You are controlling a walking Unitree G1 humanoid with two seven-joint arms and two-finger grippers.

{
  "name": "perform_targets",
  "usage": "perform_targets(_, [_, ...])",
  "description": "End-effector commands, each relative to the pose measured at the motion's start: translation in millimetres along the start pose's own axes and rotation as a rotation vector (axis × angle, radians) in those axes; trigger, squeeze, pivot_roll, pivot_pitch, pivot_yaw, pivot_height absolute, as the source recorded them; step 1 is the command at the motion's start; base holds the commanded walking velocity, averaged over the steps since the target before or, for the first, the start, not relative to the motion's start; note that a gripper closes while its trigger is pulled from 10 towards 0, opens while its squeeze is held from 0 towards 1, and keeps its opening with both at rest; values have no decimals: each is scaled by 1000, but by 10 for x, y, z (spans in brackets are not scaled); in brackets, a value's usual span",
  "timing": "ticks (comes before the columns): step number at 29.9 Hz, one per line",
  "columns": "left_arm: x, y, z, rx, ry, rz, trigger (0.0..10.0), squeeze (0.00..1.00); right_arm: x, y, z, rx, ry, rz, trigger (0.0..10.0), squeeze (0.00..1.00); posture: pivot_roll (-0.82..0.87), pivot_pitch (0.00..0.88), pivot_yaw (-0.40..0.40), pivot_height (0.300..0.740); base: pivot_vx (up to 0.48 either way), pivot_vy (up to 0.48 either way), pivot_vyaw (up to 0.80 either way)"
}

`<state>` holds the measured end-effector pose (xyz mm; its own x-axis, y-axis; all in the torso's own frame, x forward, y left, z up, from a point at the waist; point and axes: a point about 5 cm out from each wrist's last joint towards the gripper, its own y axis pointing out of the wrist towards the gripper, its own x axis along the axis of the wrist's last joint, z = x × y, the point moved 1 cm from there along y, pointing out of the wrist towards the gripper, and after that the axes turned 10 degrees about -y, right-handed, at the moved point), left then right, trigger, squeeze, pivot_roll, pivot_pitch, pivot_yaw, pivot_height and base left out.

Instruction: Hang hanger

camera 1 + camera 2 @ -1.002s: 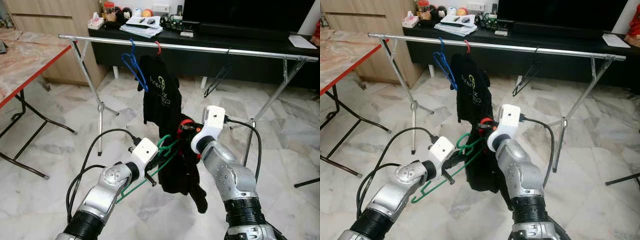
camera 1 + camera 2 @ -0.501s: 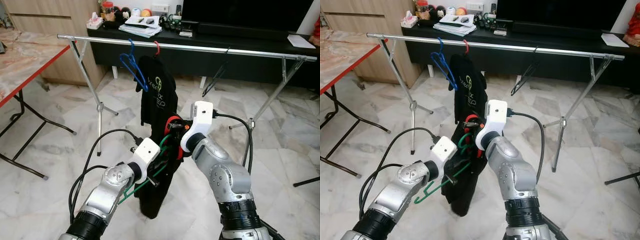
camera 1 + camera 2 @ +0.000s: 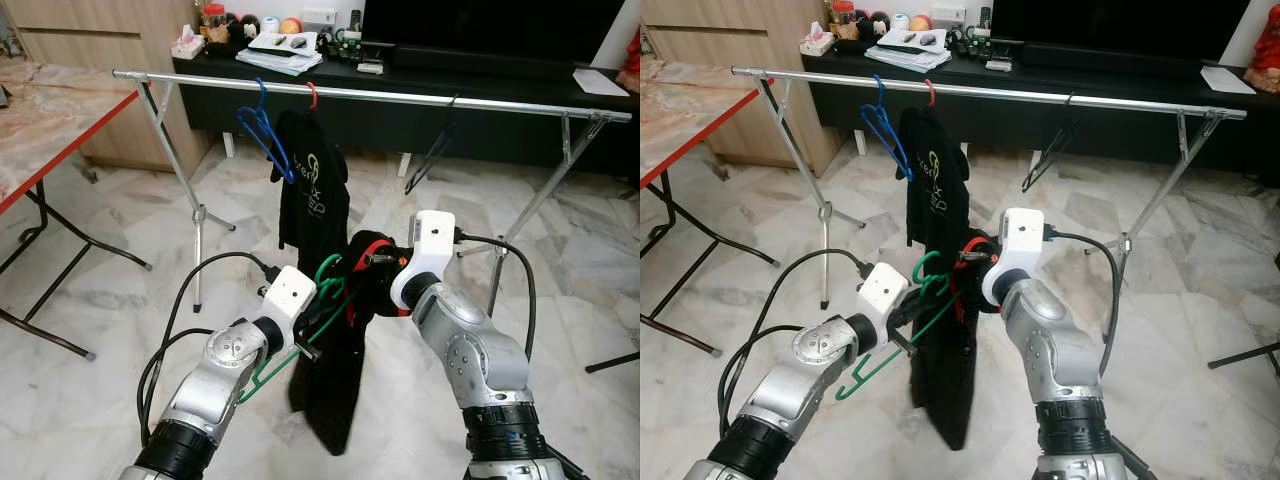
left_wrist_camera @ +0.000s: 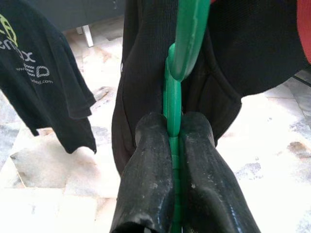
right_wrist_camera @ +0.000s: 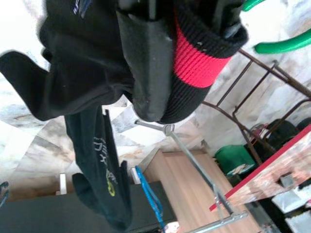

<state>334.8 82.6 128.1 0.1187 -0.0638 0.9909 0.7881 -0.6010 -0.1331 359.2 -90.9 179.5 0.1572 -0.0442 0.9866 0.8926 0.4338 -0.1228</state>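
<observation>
A: What's hard to see?

B: The right gripper (image 3: pixel 372 262) is buried in the collar of the black garment (image 3: pixel 335 385). One finger (image 5: pixel 148 63) shows in the right wrist view, lying over the red-and-black ribbed collar; can't tell how far apart the fingers are. How the green hanger (image 3: pixel 318 305) sits in the garment is also hidden; only its hook and one bar show.

A: Left gripper?

B: The left gripper (image 3: pixel 312 330) is pinched tight on the green hanger's bar, both pads (image 4: pixel 150 165) pressed against it in the left wrist view. Black cloth hangs right behind.

A: Where's the hanger relative to the rail?

B: Well below the metal rail (image 3: pixel 400 97) and nearer me, held between both arms, not on the rail. The garment droops from it toward the floor.

A: On the rail?

B: A blue hanger (image 3: pixel 265 130), bare, and just beside it a black printed tee (image 3: pixel 315 195) on a red hook (image 3: pixel 315 95). A dark hanger (image 3: pixel 435 150) sits further along.

A: Room?

B: Marble tile floor (image 3: pixel 110 300). Behind the rail is a black TV console (image 3: pixel 480 70) with clutter; left of the rail, a folding table (image 3: pixel 50 120) with a red edge, cut off by the frame.
</observation>
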Motion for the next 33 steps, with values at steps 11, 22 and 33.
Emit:
perform_targets(11, [65,19,-37,-20,-6,-42,10000,0,53,-73,186,184,-97,-28,10000,0,-62,119,-37,740,0,0,0])
perform_targets(22, [67,26,-81,-41,-14,-48,10000,0,37,-144,245,279,-190,-29,10000,0,-62,121,-38,740,0,0,0])
perform_targets(33, [79,34,-130,-71,-17,-55,10000,0,66,-198,273,343,-245,-53,10000,0,-64,120,-38,740,0,0,0])
